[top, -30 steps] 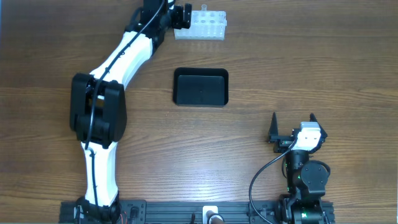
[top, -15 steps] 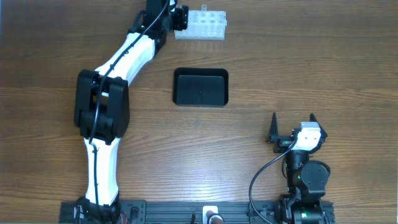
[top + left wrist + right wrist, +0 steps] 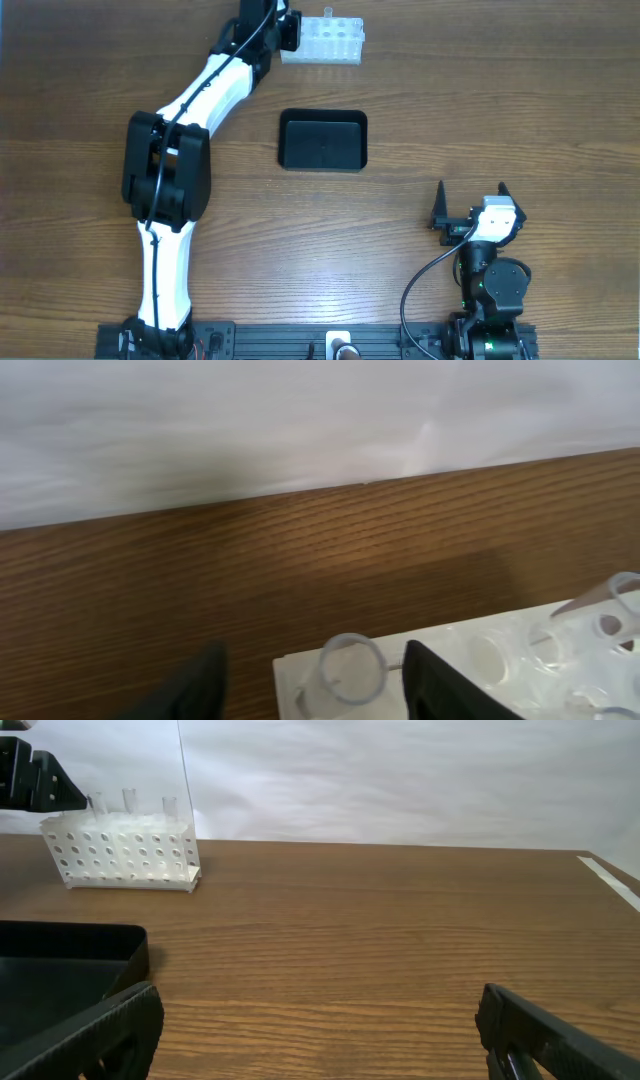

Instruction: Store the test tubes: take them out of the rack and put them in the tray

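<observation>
While the left arm [image 3: 215, 85] stretches far across the wood-grain table [image 3: 500, 100], left claw [image 3: 318, 670] open, fingers astride a clear round-rimmed test tube [image 3: 351, 660] in the white perforated rack [image 3: 322, 42], black rectangular tray [image 3: 323, 140] well in front of it, right claw [image 3: 318, 1010] spread wide.

Seen from above, the left hand [image 3: 288, 28] lies at the far edge of the picture, its wrist cut off there, and its dark fingers cannot be told apart. The clear tubes [image 3: 328, 14] in the rack [image 3: 322, 45] are too faint to count. In the left wrist view the rack runs off the picture; the tube [image 3: 350, 666] between the fingers is blurred, only its rim showing. In the right wrist view the tray [image 3: 70, 930] and the right hand [image 3: 318, 1010] are cut off by the edge.
</observation>
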